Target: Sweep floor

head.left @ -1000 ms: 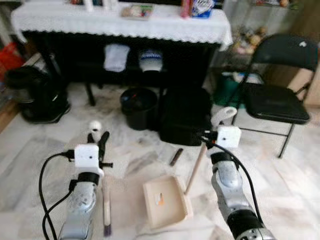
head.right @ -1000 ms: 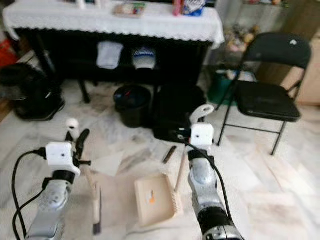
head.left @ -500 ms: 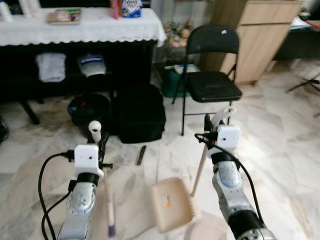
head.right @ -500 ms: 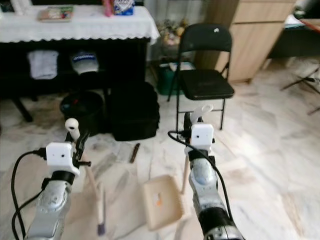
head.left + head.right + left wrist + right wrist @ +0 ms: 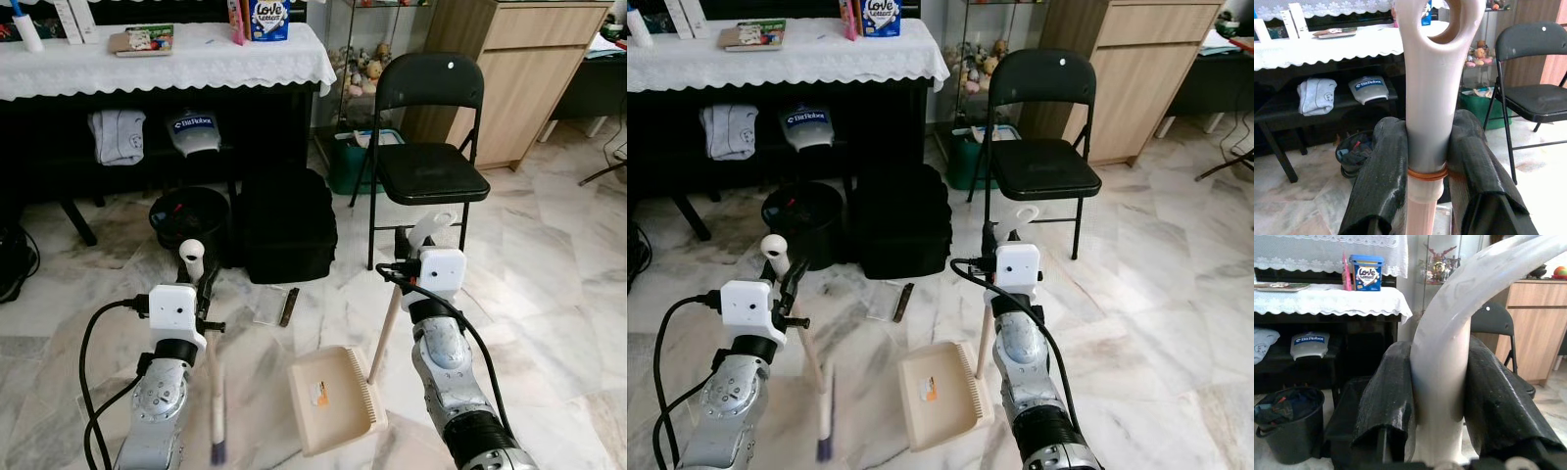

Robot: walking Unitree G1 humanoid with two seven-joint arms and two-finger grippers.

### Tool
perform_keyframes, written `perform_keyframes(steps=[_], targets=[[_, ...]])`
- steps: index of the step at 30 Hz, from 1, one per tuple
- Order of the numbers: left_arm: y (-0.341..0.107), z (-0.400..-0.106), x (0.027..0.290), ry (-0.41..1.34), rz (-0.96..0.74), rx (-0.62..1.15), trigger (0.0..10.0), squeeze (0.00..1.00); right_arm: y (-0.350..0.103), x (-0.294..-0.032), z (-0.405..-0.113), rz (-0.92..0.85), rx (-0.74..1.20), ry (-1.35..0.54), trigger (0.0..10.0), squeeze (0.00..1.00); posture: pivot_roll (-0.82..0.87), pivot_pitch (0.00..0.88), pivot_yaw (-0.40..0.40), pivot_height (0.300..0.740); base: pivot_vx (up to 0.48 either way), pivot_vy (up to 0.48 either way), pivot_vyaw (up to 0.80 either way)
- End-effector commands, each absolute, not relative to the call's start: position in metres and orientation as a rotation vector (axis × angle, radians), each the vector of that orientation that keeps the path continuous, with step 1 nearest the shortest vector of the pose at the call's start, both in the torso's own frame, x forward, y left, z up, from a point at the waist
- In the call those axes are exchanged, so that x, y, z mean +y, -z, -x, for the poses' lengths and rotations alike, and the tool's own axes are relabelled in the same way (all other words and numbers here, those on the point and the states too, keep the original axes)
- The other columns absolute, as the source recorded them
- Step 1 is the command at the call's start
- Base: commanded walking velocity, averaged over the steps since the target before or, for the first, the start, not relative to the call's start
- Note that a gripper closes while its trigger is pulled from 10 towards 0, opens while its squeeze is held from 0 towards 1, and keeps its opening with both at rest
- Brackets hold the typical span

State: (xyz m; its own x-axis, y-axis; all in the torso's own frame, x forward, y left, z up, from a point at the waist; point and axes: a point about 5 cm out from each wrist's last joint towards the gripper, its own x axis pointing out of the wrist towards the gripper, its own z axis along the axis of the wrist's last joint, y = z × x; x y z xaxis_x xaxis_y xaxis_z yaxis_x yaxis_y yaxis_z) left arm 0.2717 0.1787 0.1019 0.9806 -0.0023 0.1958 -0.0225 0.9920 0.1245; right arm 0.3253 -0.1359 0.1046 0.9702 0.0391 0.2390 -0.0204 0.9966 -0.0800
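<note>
Two tools are in hand in the head views: the left gripper [image 5: 201, 290] holds the broom [image 5: 213, 387], bristles low near the marble floor [image 5: 549, 294], and the right gripper [image 5: 416, 257] holds the dustpan [image 5: 333, 399], which looks to rest on the floor between the arms. Left wrist view: black fingers [image 5: 1378, 171] pinch the broom handle. Right wrist view: fingers [image 5: 1386, 401] clamp the dustpan handle. A good sweep likely needs the pan edge flat and strokes drawn toward it.

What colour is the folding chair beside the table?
The folding chair is black, seat and frame alike; the left eye view shows it best.
</note>
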Motion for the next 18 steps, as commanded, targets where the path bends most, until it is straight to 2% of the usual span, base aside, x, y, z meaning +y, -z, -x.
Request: perform_keyframes(steps=[1,18], targets=[[-0.1075,-0.2724,0.1754,0.011,-0.136,-0.22,10.0,0.0,-0.1169,-0.1378,-0.3275,0.077,-0.306,-0.028,10.0,0.0,0.01,0.033,-0.029,0.74,0.0,0.0,0.0],[-0.1072,-0.2722,0.1753,0.014,-0.133,-0.214,10.0,0.0,-0.1174,-0.1384,-0.3283,0.078,-0.305,-0.026,10.0,0.0,0.01,0.039,-0.031,0.74,0.42,0.0,0.0]])
